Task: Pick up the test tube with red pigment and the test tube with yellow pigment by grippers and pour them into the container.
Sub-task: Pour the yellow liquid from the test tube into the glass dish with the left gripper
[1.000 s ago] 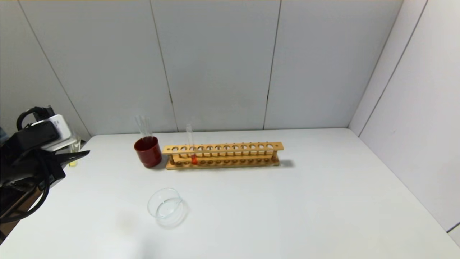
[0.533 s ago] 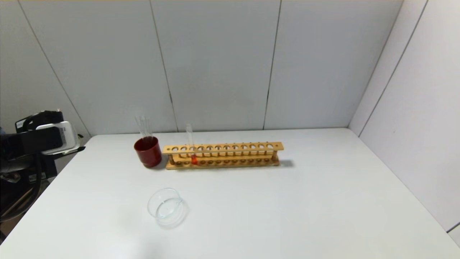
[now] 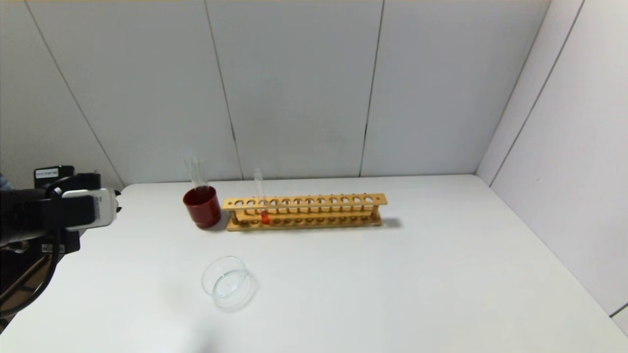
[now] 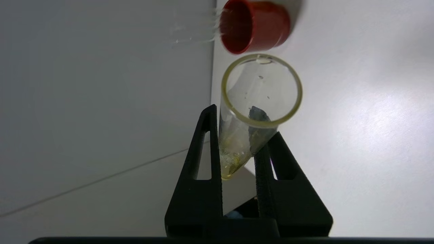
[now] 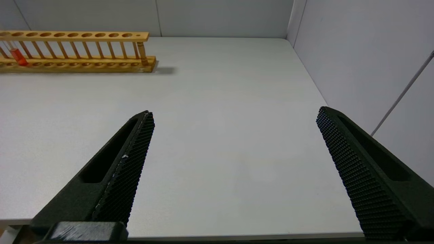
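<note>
At the far left, off the bench (image 3: 392, 274) edge, the left hand (image 4: 237, 149) is seen clamped on the test tube with yellow pigment (image 4: 252, 112), its open mouth turned toward the dark red cup (image 3: 201, 207). Clear tubes (image 3: 196, 172) are held in that cup. Nearer the front, the container (image 3: 226, 283) is set on the bench. Beside the cup, the test tube with red pigment (image 3: 261, 201) is kept upright in the wooden rack (image 3: 304, 211). The right hand (image 5: 234, 162) is held wide apart above the bench's right side.
</note>
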